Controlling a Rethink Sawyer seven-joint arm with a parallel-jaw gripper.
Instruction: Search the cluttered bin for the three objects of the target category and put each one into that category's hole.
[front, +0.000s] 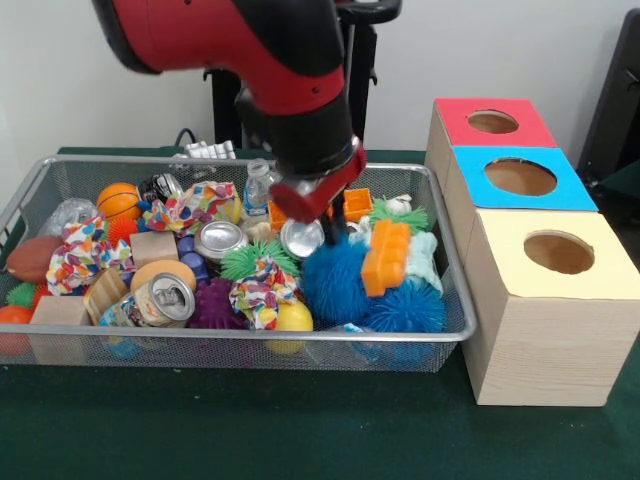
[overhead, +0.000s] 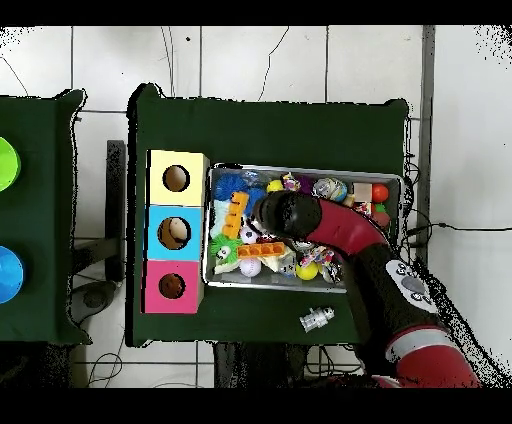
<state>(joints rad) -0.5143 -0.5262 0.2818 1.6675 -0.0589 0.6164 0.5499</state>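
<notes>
Your hand is down inside the bin, its dark fingers pushed into the clutter just above the big blue spiky ball; you cannot tell from either view whether it is wide or narrow, or whether it grips anything. An orange plastic block leans just beside the hand, touching the blue ball. A silver can top lies right next to it on the other side. From overhead, the arm covers the middle of the bin, and a yellow item shows beside the arm, though you cannot tell if it is one of the toy animals. The three holed boxes stand on the desk touching the bin's end.
</notes>
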